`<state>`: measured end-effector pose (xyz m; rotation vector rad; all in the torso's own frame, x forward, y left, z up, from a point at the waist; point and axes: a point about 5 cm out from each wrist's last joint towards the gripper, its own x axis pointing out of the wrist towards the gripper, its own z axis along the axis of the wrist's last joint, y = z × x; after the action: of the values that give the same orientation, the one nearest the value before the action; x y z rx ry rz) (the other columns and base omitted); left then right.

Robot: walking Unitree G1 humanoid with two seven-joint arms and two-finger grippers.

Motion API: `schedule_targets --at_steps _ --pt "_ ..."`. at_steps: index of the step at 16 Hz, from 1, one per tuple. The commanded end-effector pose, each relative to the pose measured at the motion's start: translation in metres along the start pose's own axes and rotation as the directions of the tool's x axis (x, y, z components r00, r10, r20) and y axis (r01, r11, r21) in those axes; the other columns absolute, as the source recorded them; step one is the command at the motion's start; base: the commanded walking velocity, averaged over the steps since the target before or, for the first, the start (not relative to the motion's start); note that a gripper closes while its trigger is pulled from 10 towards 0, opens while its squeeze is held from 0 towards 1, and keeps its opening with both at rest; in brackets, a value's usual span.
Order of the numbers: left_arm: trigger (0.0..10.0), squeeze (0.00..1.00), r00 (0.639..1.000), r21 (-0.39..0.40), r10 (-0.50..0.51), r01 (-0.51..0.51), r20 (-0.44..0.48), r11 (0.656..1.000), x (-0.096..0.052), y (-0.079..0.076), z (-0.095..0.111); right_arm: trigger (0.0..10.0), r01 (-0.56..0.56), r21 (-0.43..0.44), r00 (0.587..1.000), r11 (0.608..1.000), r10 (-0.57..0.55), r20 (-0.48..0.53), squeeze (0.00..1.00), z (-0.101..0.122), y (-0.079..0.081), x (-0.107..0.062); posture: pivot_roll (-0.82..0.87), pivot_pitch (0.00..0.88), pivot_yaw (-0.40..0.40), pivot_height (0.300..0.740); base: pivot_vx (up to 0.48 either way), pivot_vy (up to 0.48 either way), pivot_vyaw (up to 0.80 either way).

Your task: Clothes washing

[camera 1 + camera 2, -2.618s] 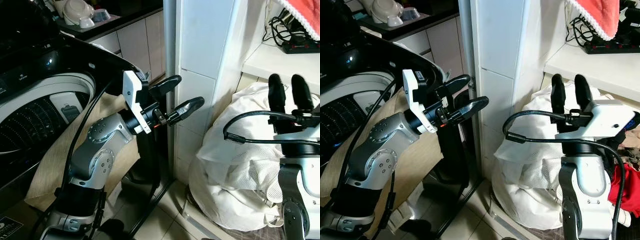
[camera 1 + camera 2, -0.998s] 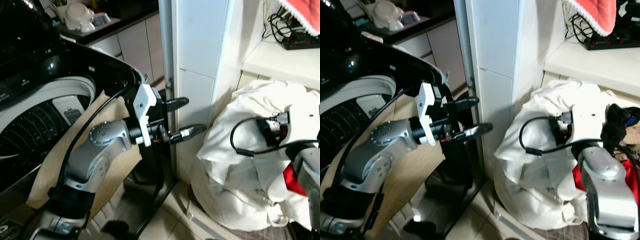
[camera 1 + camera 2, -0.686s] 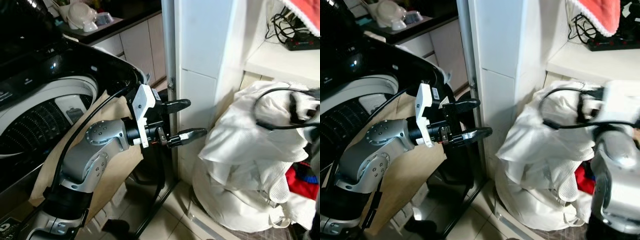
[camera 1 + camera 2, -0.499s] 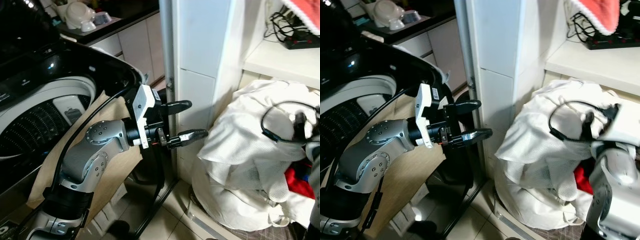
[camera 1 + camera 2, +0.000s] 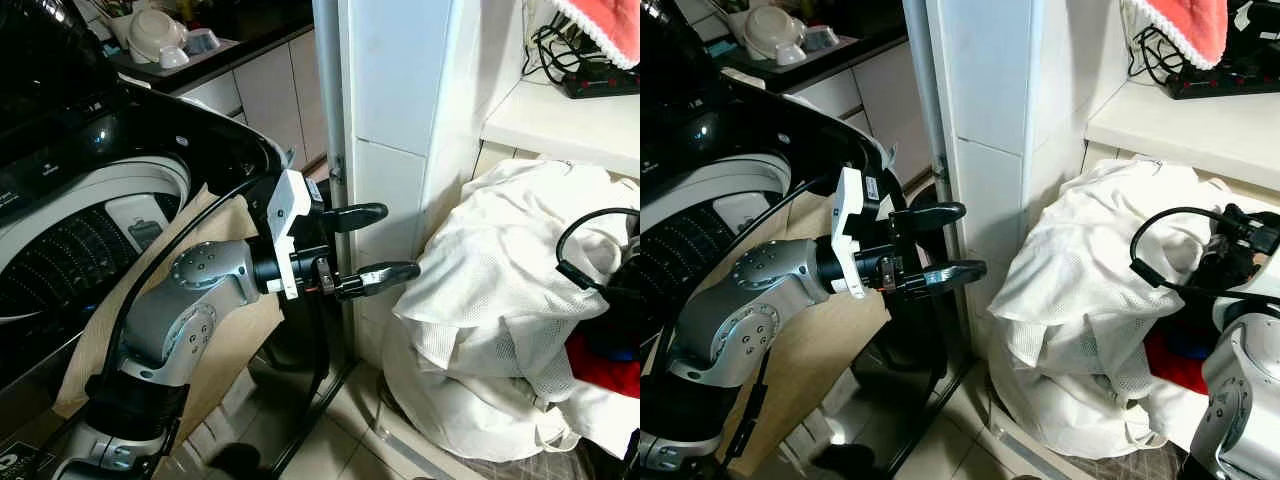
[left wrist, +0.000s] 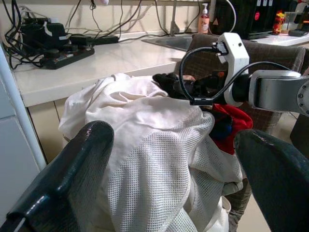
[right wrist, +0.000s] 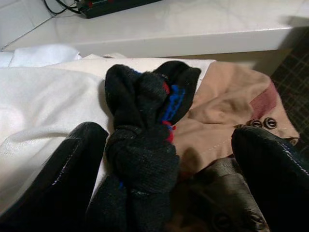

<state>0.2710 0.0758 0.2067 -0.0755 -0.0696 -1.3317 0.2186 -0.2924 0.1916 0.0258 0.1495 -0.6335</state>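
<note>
A heap of laundry fills a basket on the floor, topped by a white mesh cloth (image 5: 490, 290) with a red garment (image 5: 600, 362) beside it. In the right wrist view a rolled black sock (image 7: 142, 135) with blue and red marks lies on the white cloth, next to a tan buttoned garment (image 7: 227, 116). My right gripper (image 7: 166, 131) is down in the heap, open, one finger on each side of the sock. My left gripper (image 5: 397, 240) hangs open and empty in the air beside the tiled pillar, pointing at the heap. The top-loading washing machine (image 5: 90, 200) stands open on my left.
A white tiled pillar (image 5: 400, 100) stands between washer and laundry. A beige cloth (image 5: 100, 350) hangs down the washer's front. Above the heap is a white shelf (image 5: 560, 120) with a power strip (image 5: 600, 85) and a red towel (image 5: 610, 25). Dishes (image 5: 160, 35) sit far back.
My right arm, earlier raised with its fingers pointing up, has swung down and right into the laundry heap. My left gripper has tilted slightly downward and stayed open.
</note>
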Motion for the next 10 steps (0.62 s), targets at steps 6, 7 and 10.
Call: schedule_targets --at_steps 6,7,10 --pt "10.0 0.00 1.000 -0.002 0.001 -0.001 -0.008 1.000 -0.0060 -0.0030 0.0001 0.0 -0.069 0.013 0.996 0.998 0.069 -0.054 0.00 -0.0106 0.0031 0.0070 -0.19 0.000 0.117 0.740 0.000 0.000 0.00" --pt "10.0 0.00 1.000 -0.002 0.003 -0.003 -0.009 1.000 -0.0063 -0.0032 -0.0001 0.0 -0.070 0.013 0.996 0.997 0.071 -0.054 0.00 -0.0106 0.0038 0.0074 -0.19 0.000 0.116 0.740 0.000 0.000 0.00" --pt "10.0 0.00 1.000 -0.004 0.006 -0.006 -0.012 1.000 -0.0072 -0.0042 -0.0014 0.0 -0.080 0.024 0.995 0.997 0.081 -0.052 0.00 -0.0117 0.0057 0.0081 -0.19 0.000 0.115 0.740 0.000 0.000 0.00"
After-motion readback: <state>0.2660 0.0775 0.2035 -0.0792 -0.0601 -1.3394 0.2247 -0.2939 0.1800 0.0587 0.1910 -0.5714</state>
